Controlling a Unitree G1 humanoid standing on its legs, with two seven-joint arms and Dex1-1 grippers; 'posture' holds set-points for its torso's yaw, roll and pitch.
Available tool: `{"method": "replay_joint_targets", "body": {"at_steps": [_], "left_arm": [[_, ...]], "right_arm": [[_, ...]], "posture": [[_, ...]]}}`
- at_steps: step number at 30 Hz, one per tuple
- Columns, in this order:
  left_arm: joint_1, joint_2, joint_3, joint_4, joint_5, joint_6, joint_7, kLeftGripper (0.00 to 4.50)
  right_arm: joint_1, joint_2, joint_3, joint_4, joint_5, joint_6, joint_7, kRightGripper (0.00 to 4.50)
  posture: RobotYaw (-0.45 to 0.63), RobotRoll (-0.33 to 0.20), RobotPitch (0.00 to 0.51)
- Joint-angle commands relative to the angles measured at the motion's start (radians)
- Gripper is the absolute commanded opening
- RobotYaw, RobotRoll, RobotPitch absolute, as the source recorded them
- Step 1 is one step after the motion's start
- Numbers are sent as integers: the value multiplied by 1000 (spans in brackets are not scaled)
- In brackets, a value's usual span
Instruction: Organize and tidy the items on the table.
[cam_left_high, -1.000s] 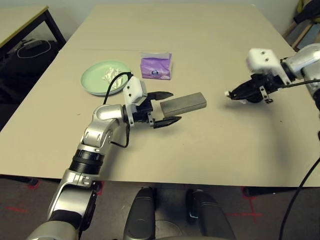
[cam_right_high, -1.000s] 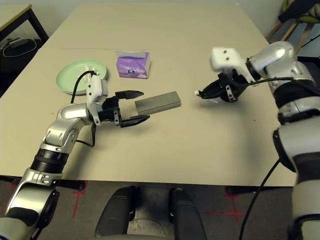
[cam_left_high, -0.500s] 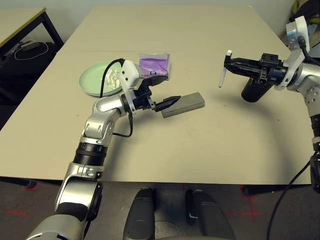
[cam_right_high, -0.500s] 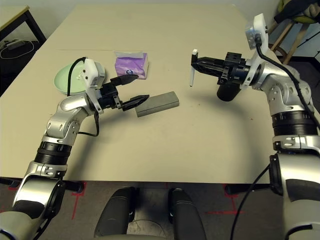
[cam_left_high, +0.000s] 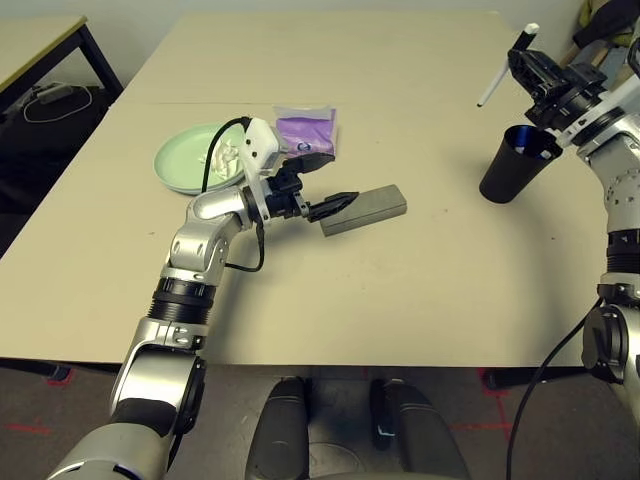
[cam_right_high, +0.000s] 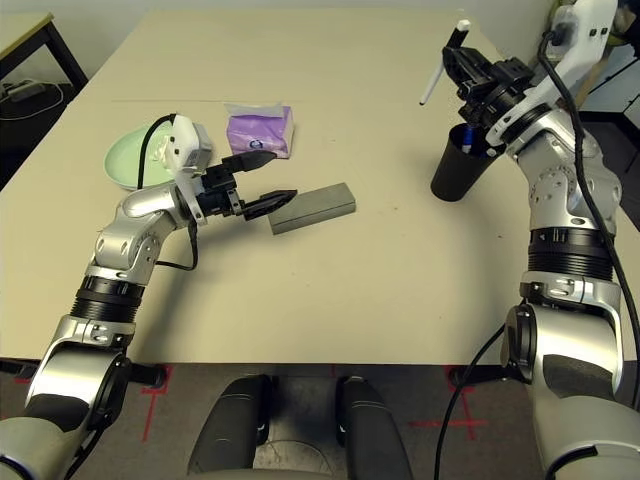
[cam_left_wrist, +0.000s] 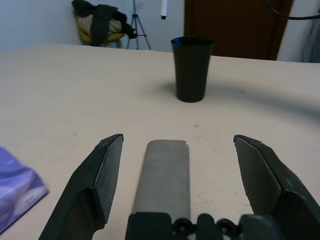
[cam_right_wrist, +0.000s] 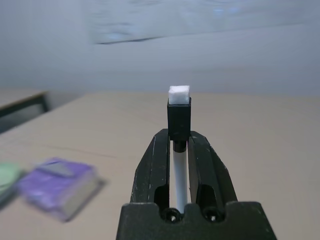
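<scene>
A grey-beige glasses case lies mid-table. My left gripper is open, and the case lies below and ahead of the raised fingers. My right gripper is raised above and just left of the upright black cup. It is shut on a small white pen that slants down to the left. Something blue shows inside the cup. A pale green plate holding crumpled white tissue sits at the left. The purple tissue pack lies beside it.
A black-legged side desk stands off the table's far left corner, with cables on the floor under it. A chair with clothes is beyond the far right corner. Bare tabletop stretches across the front and the far half.
My right gripper has lifted the pen higher, to above the cup. My left gripper turned and settled above and short of the case's near end.
</scene>
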Motion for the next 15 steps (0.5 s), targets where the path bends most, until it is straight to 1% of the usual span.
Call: {"method": "replay_joint_targets", "body": {"at_steps": [1,6,15], "left_arm": [[-16,-9,-6,18,-12,-11,-25,4500],[-28,-21,5,28,-22,-13,-34,4500],[-37,-22,3,43,-21,-17,-40,4500]], "right_arm": [[11,6,-16,-39,-38,47,-113,338],[44,19,-3,-106,-57,126,-191,338],[85,42,3,-196,-61,220,-225,338]], "posture": [[119,0,76],[111,0,76],[112,0,79]]}}
